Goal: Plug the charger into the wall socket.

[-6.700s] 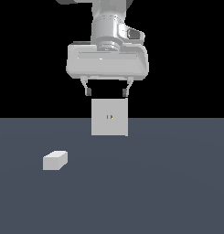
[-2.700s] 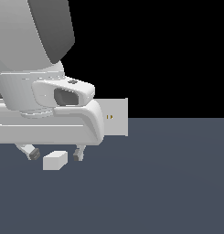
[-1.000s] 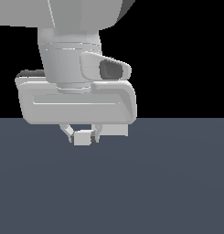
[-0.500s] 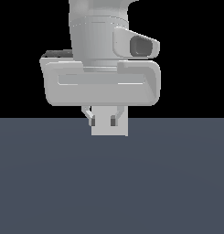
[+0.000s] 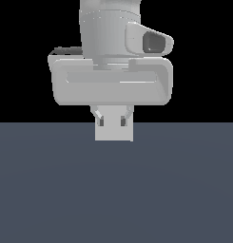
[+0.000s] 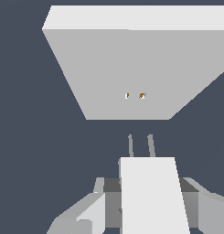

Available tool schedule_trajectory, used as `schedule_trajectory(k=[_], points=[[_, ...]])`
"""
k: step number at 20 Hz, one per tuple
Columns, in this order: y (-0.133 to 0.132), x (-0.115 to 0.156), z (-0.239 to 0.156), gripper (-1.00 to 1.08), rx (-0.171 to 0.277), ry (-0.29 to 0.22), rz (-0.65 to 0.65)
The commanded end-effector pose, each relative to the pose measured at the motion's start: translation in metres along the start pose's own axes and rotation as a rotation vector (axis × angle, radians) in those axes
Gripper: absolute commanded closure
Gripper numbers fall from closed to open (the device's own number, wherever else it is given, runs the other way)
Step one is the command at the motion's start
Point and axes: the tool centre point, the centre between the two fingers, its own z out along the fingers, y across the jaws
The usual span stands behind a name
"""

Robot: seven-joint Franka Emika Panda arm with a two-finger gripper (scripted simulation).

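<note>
surface: flat dark grey-blue floor (image 5: 184,190) | backdrop: plain black (image 5: 23,57)

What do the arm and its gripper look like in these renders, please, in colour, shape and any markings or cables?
The arm is a smooth, pale grey cylinder carrying a boxy side module with a dark recessed face. Below sits a wide, rounded, light grey hand body, with a dark, blocky part jutting out behind it at the exterior view's left. The gripper has short grey fingers with dark pads. No markings show.
</note>
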Motion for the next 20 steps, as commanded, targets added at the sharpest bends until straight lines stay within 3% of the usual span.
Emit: schedule_trajectory(k=[1,9,20], points=[[0.000,0.000,0.000,1.08,0.001,0.000,-0.001],[0.000,0.007,0.003,1.08,0.001,0.000,0.000],[0.000,0.042,0.019,1.08,0.002,0.000,0.001]])
